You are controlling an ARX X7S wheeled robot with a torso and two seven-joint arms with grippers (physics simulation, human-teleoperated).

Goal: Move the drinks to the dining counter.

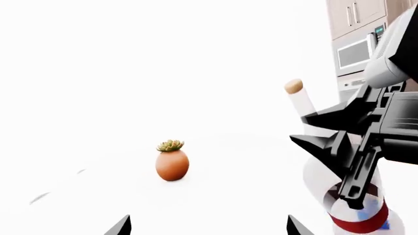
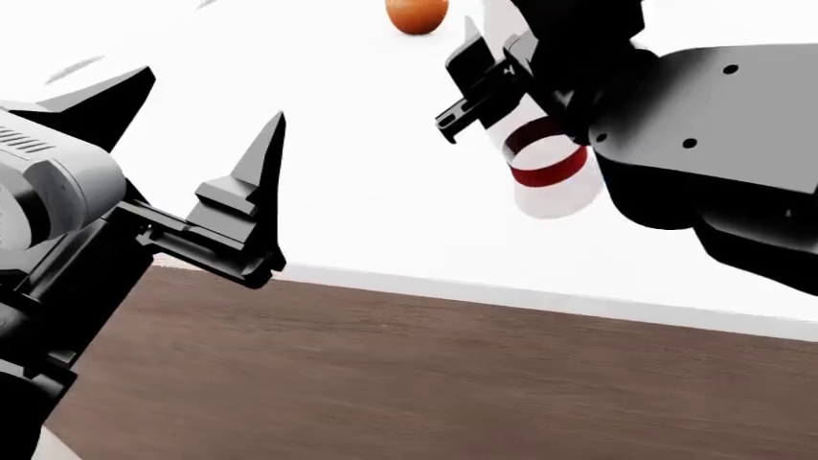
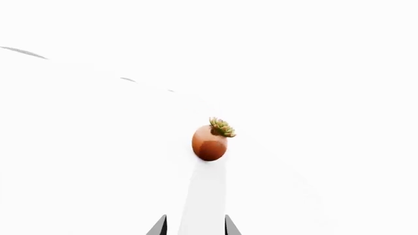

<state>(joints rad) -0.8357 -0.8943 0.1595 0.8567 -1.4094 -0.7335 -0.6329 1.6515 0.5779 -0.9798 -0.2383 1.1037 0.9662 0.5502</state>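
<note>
Bottle: tall, clear, long neck, red band near its base, cork top. Contents cannot be told; the glass reads as white against the bright surface. It leans in the left wrist view, cork end tipped away from the arm that holds it. In the head view the bottle shows only as its lower body and red band, over the counter and back from the near edge.

Right gripper: black fingers clamped across the bottle's body above the red band, one on each side. In the right wrist view its two fingertips sit close on either side of a pale column, the bottle seen end-on.

Left gripper: fingers spread wide, nothing between them. It hangs over the counter's near edge, well apart from the bottle. Only its two dark tips show in the left wrist view.

Counter: plain bright white slab, thin straight front edge, brown wood floor below it.

Pot: orange-brown, egg-shaped, a small green succulent growing from its top. It stands upright on the counter beyond the bottle.

Cabinets and a microwave show behind the right arm.
</note>
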